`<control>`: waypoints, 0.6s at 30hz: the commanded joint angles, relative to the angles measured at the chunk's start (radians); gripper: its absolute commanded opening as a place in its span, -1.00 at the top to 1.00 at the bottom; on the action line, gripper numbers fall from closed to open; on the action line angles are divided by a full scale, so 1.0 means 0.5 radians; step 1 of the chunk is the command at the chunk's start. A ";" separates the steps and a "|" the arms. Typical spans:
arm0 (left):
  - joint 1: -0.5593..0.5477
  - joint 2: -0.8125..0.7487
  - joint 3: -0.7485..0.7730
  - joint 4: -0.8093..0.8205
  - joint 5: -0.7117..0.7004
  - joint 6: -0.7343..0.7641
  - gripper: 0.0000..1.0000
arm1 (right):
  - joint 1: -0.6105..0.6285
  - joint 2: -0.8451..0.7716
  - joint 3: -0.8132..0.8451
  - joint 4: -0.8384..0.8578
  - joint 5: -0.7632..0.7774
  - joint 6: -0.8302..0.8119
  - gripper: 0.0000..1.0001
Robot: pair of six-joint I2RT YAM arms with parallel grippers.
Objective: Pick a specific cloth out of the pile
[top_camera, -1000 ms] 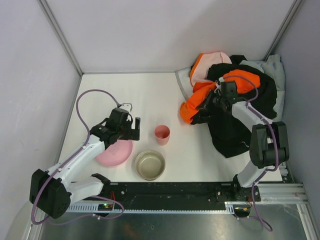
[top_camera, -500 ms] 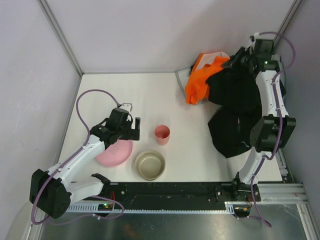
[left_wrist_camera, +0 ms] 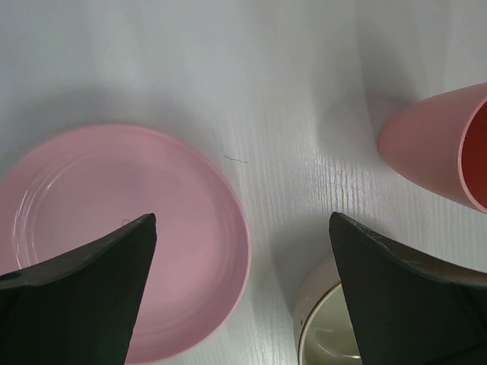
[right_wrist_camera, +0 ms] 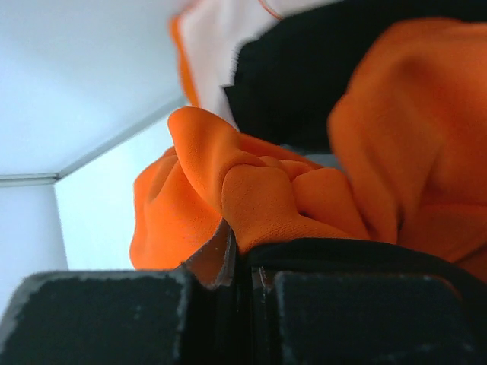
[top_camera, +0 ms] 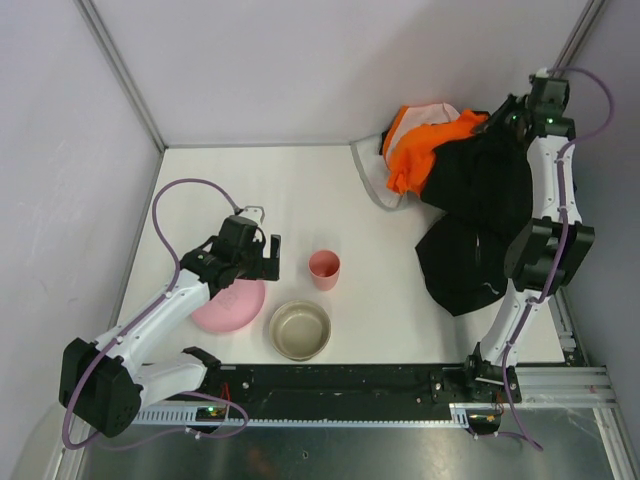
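My right gripper [top_camera: 506,114] is raised high at the back right corner, above the pile [top_camera: 415,135]. In the right wrist view the gripper [right_wrist_camera: 247,283] is shut on a fold of the bright orange garment [right_wrist_camera: 266,194], with a black hem [right_wrist_camera: 342,251] pinched beside it. Orange fabric [top_camera: 425,150] and a large black garment [top_camera: 480,185] hang from it. A black cloth with a thin pale mark [top_camera: 455,265] lies flat on the table below; I cannot tell if it joins the hanging black. My left gripper [top_camera: 262,255] is open and empty over the dishes.
A pink plate [top_camera: 225,310], a beige bowl [top_camera: 300,330] and a pink cup [top_camera: 324,268] stand at the front left; the left wrist view shows the plate [left_wrist_camera: 175,220], bowl [left_wrist_camera: 323,338] and cup [left_wrist_camera: 437,144]. A grey cloth edge [top_camera: 370,178] lies by the pile. Walls close the back and sides.
My right gripper rose from the pile to the back right corner, lifting orange and black fabric off the heap. The left arm has not moved.
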 commanded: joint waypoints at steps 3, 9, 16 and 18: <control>-0.017 -0.096 0.086 0.021 -0.027 0.014 -0.99 | -0.054 0.089 -0.363 0.161 0.280 -0.064 0.88; -0.017 -0.216 0.114 0.057 0.038 -0.045 -0.99 | -0.151 0.286 -0.663 0.246 0.166 0.035 0.87; -0.016 -0.287 0.362 0.133 0.242 -0.159 -0.99 | -0.219 0.392 -0.838 0.282 0.105 0.011 0.85; -0.017 -0.281 0.436 0.179 0.309 -0.210 -0.99 | -0.245 0.368 -0.900 0.314 0.083 0.007 0.85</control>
